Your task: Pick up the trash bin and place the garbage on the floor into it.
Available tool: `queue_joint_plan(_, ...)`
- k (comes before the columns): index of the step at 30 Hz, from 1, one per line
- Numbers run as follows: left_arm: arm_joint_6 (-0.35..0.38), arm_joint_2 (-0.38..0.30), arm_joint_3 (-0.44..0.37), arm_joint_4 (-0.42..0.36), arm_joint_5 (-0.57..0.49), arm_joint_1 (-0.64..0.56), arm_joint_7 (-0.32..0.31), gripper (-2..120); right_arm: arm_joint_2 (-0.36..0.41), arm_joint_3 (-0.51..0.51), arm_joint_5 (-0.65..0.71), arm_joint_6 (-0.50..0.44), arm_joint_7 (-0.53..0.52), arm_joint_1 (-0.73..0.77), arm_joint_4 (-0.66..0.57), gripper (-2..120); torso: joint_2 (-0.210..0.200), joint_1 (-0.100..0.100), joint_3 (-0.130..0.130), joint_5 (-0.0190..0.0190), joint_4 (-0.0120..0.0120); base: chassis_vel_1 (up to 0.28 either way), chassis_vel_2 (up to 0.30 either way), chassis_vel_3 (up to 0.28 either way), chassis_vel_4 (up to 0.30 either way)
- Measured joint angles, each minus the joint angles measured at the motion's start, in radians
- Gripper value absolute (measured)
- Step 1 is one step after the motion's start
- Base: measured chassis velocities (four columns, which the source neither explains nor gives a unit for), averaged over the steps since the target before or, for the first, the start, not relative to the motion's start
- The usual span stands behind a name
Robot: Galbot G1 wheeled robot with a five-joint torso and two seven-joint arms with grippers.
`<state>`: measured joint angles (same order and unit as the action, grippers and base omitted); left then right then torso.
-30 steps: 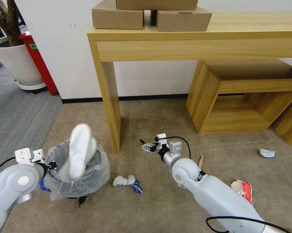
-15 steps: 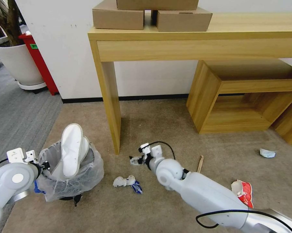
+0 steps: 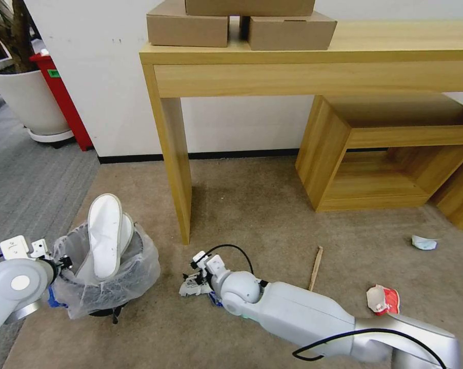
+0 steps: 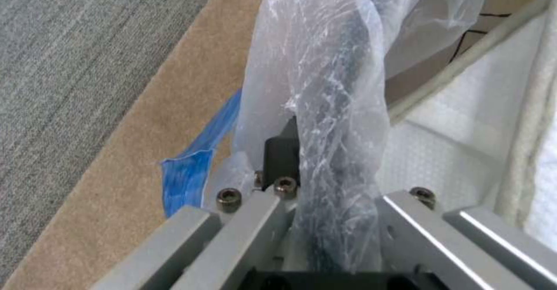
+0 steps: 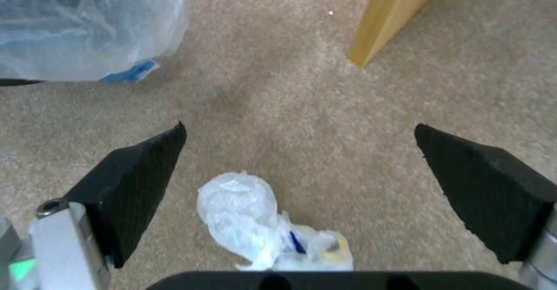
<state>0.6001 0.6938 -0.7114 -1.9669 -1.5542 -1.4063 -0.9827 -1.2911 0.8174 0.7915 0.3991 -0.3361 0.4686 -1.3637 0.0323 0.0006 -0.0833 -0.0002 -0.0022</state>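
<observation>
Beige floor (image 3: 272,205): crumpled white-blue wrapper (image 5: 267,220), seemingly plastic, between spread right tool (image 5: 302,185).

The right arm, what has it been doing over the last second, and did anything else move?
The right gripper swung down and leftward to the white wrapper, fingers open on either side of it, nothing grasped yet. The left gripper, clamped on the trash bin rim, shifted it slightly left. The slipper moved with the bin; the stick and red wrapper stayed put.
</observation>
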Motion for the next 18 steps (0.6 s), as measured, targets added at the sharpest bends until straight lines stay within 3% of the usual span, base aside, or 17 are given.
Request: queue_joint_plan(18,-0.003,0.007,0.031,0.015,0.009,0.017,0.008,0,-0.073,0.024,-0.073,-0.040,0.068,0.020,0.205,100,0.000,0.000,0.000,0.0001,-0.0001,0.000,0.000,0.000,0.000)
